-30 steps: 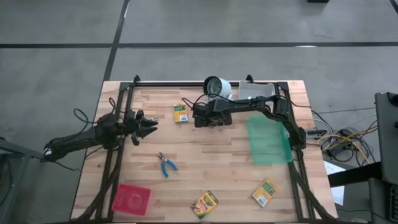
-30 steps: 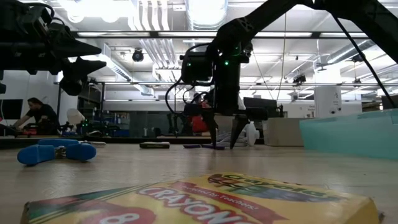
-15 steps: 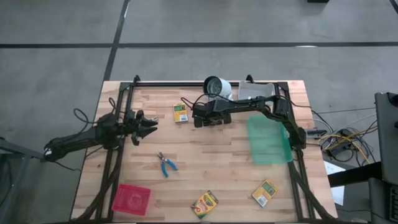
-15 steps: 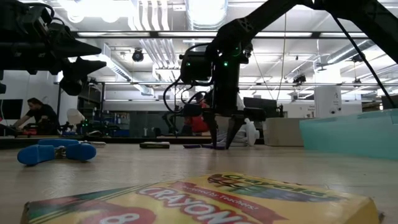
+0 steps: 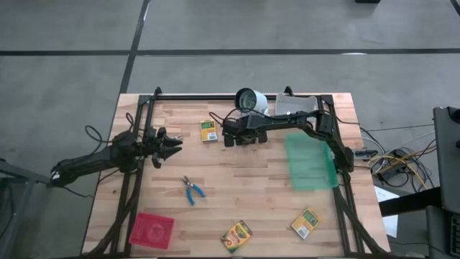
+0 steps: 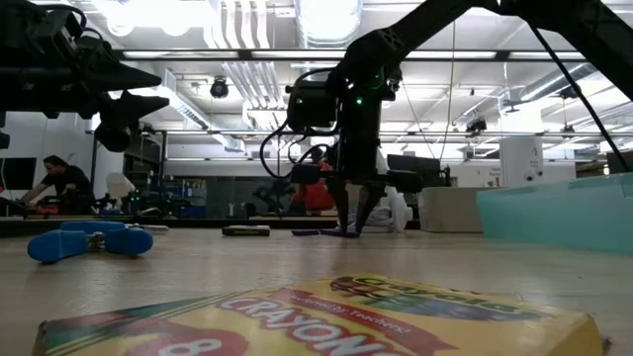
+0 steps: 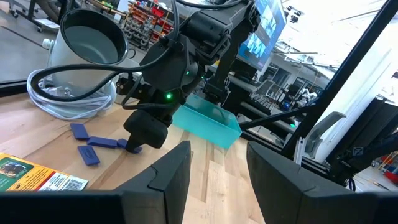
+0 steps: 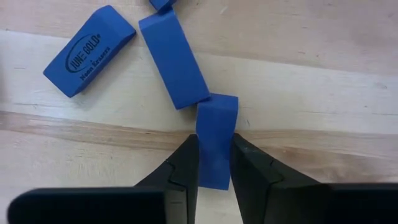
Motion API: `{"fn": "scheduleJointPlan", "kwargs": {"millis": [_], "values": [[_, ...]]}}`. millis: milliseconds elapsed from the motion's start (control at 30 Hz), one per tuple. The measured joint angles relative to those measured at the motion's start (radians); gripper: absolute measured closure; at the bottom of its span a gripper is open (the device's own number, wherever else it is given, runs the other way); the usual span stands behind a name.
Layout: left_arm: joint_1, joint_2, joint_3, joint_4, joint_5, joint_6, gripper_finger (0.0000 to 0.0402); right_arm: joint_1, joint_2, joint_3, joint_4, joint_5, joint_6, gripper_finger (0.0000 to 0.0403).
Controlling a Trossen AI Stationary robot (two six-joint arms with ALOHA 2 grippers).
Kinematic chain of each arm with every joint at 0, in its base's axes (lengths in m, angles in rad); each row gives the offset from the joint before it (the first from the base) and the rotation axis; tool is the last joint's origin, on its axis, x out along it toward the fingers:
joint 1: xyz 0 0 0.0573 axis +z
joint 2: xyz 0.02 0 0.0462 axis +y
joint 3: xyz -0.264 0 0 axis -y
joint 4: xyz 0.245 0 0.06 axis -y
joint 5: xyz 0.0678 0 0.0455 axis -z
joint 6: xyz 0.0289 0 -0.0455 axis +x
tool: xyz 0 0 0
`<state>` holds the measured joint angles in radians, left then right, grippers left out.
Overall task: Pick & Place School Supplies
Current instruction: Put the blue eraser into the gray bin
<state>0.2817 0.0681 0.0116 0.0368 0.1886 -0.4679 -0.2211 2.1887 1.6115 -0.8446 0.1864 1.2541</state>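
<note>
Several small blue-purple erasers (image 8: 93,53) lie on the wooden table near the white-grey round object (image 5: 251,101). My right gripper (image 8: 214,142) stands over them, fingers down, shut on one eraser (image 8: 217,118); it also shows in the low view (image 6: 351,222). My left gripper (image 5: 171,146) hangs open and empty over the table's left part. Three crayon boxes lie flat: one beside the erasers (image 5: 208,130), two near the front edge (image 5: 236,234) (image 5: 305,223). The blue-handled tool (image 5: 192,190) lies left of the middle. My right gripper pinches one eraser by its two long sides (image 8: 219,163) between its two fingers, toward one end. The fingers come from above, pointing down, and lie across the eraser. The eraser lies flat on the table, its other end touching a second eraser (image 8: 174,59).
A green see-through bin (image 5: 310,162) stands at the right. A red tray (image 5: 152,230) sits at the front left corner. A cable loops by the round object (image 7: 68,106). People show in the room behind the table (image 6: 59,183).
My right gripper has stayed over the erasers and drawn its fingers together from wide apart until they close on the eraser. The eraser has stayed on the table.
</note>
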Motion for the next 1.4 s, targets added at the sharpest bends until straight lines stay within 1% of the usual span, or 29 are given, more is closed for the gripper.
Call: {"fn": "scheduleJointPlan", "kwargs": {"millis": [933, 1200, 1400], "values": [[0.0, 0.0, 0.0, 0.0, 0.0, 0.0, 0.0239, 0.002, -0.008, 0.0, -0.001, 0.0, -0.052, 0.0335], [0.0, 0.0, 0.0, 0.0, 0.0, 0.0, 0.0239, 0.02, -0.038, 0.0, 0.01, 0.051, -0.054, 0.0335], [0.0, 0.0, 0.0, 0.0, 0.0, 0.0, 0.0239, 0.031, -0.069, 0.0, 0.003, 0.057, -0.08, 0.0335]]}}
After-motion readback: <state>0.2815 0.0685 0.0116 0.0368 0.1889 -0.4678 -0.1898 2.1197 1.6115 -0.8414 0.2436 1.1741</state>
